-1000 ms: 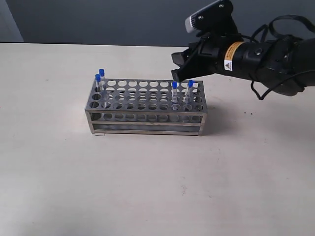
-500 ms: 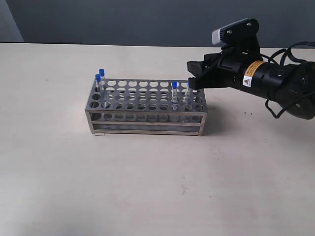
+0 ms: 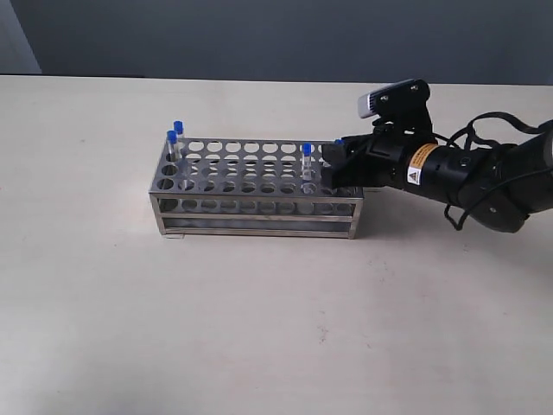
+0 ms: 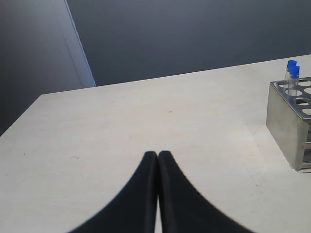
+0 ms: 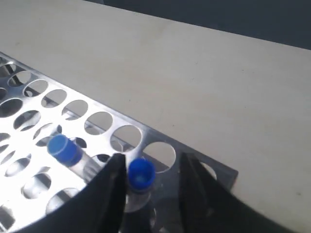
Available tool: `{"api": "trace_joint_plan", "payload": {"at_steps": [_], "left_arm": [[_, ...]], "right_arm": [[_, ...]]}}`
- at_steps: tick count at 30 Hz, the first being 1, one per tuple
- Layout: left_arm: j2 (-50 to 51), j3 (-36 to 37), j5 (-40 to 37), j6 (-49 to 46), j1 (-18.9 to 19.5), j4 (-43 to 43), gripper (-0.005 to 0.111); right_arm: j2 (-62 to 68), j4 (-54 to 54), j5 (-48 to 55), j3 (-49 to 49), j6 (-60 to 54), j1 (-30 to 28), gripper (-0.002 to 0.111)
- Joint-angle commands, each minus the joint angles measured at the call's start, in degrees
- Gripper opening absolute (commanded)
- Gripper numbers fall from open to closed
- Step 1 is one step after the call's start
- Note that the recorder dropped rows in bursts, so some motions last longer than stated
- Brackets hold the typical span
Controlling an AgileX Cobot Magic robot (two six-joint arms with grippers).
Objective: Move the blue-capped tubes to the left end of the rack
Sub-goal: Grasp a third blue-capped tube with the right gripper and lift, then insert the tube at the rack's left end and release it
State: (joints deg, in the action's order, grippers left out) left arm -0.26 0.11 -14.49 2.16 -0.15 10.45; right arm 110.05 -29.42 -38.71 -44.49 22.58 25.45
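A pale table fills most of the exterior view, with a dark grey wall along the top. A shiny metal rack stands a little left of the middle of the frame.

Four tubes with blue caps sit in the rack. The first tube is at the back left corner, and the second tube is just in front of it. The third tube stands right of the middle. The fourth tube is at the right end. Only a bit of its blue shows there, because the right gripper is in front of it.

The black arm comes in low from the right side of the frame. In the right wrist view, its two fingers stand apart, one on each side of the fourth tube's cap. The cap is close against one finger, and there is a gap to the other, so nothing is squeezed.

In the left wrist view, the left gripper has its fingers pressed together with nothing between them. It is over bare table, well apart from the rack's left end.
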Motion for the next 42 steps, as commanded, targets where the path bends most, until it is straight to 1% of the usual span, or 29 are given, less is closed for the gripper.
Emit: {"api": "trace_joint_plan", "payload": {"at_steps": [1, 4, 6, 11, 13, 17, 24, 31, 33, 37, 42], "left_arm": [[0.26, -0.11, 0.77, 0.2, -0.5, 0.19, 0.0], [0.26, -0.11, 0.77, 0.2, -0.5, 0.19, 0.0], [0.26, -0.11, 0.77, 0.2, -0.5, 0.19, 0.0], [0.26, -0.11, 0.77, 0.2, -0.5, 0.19, 0.0], [0.26, -0.11, 0.77, 0.2, -0.5, 0.19, 0.0], [0.26, -0.11, 0.77, 0.2, -0.5, 0.19, 0.0], [0.26, -0.11, 0.77, 0.2, -0.5, 0.19, 0.0], [0.26, -0.11, 0.77, 0.2, -0.5, 0.19, 0.0], [0.26, -0.11, 0.77, 0.2, -0.5, 0.19, 0.0], [0.26, -0.11, 0.77, 0.2, -0.5, 0.19, 0.0], [0.26, -0.11, 0.77, 0.2, -0.5, 0.19, 0.0]], "right_arm": [[-0.06, -0.01, -0.68, 0.2, -0.09, -0.15, 0.0], [-0.64, -0.01, -0.68, 0.2, -1.45, -0.15, 0.0], [-3.78, -0.01, 0.07, 0.06, -4.03, -0.15, 0.0], [-10.65, -2.15, 4.99, -3.34, -4.85, -0.15, 0.0], [-12.65, -3.35, 5.64, -5.05, -4.47, 0.7, 0.0], [-13.81, -3.49, 5.89, -9.36, -4.08, 4.88, 0.0], [-10.07, -3.58, 6.02, -15.73, -1.68, 14.15, 0.0], [-1.75, -3.58, 6.02, -20.99, -1.56, 22.96, 0.0], [1.08, -3.58, 6.65, -23.37, -1.56, 23.98, 0.0], [5.08, -3.46, 10.66, -27.44, -1.42, 23.97, 0.0], [7.02, -3.3, 11.04, -27.95, -1.18, 23.97, 0.0]]}}
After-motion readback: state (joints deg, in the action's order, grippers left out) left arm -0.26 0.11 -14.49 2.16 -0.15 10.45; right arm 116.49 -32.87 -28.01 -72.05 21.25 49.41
